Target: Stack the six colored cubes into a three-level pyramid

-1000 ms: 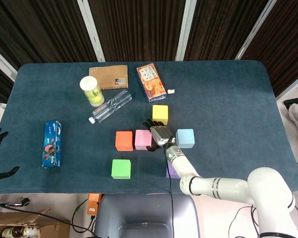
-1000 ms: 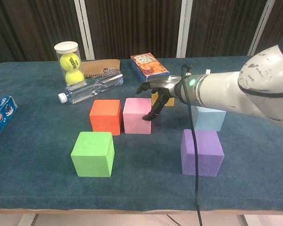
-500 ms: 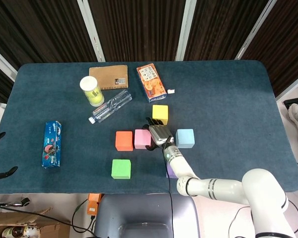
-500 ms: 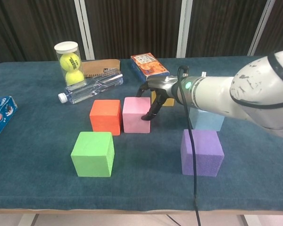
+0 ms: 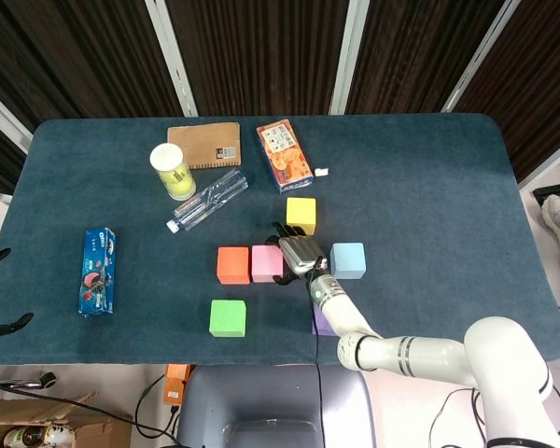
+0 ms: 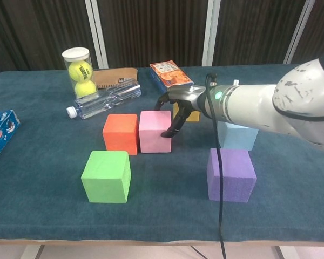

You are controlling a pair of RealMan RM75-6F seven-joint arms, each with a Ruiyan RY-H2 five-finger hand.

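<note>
With the right hand (image 6: 175, 110) holding nothing, fingers spread against the pink cube's (image 6: 155, 131) 3 o'clock face beside the orange cube (image 6: 120, 133), base-row building looks underway; next likely the blue cube (image 6: 238, 136).

On my dark blue felt tabletop (image 5: 429, 177): clear tube of yellow tennis balls (image 5: 172, 171) upright, just beside a brown cardboard packet (image 5: 205, 145) and a clear plastic water bottle (image 5: 206, 200) lying flat. Orange snack box (image 5: 284, 155) lies near a small white scrap (image 5: 323, 172); blue cookie packet (image 5: 97, 271) sits well apart, far left.
</note>
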